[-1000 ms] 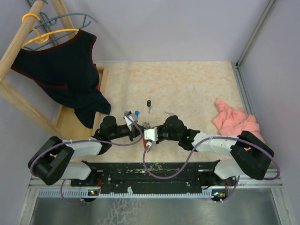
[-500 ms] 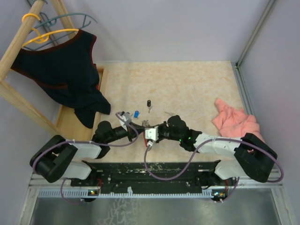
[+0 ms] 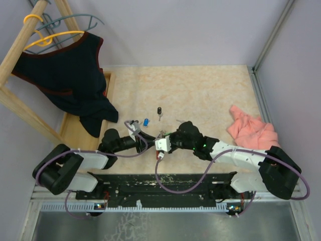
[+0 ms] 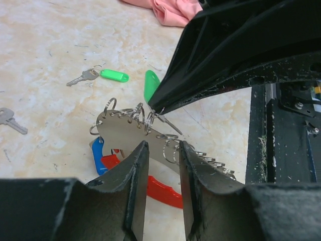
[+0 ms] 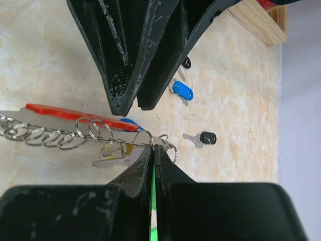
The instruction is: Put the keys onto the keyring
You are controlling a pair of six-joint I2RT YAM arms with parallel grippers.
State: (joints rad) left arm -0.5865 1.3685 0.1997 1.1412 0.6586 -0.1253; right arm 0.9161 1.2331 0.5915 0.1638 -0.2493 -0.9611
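Right hand (image 5: 153, 148) clenched, fingertips all but touching, pinching a green key (image 4: 149, 86): green head shows beside the tips, bare blade pokes out toward lower right. Tips sit against the row of small wire rings (image 5: 95, 129) along the keyring (image 4: 123, 131). Left hand (image 4: 163, 144) comes in from the opposite side, fingers (image 4: 138, 170) slightly parted and astride the keyring; grey strip crosses just past the tips, red band (image 5: 75, 113) shows in the gap. Cannot tell whether it truly grips. A blue head (image 4: 97, 149) hangs at the keyring's left end. In the overhead view both hands meet low and just left of centre on the bench (image 3: 200, 95). Loose on the bench: blue key (image 5: 183, 92) and black key (image 5: 207, 137), right of centre in the right wrist view; green-tagged key (image 4: 114, 76) at upper left of the left wrist view, plain silver key (image 4: 10, 120) at its left edge. Pink cloth (image 3: 251, 130) at right of the overhead view, dark garment (image 3: 65, 75) on hangers at upper left.
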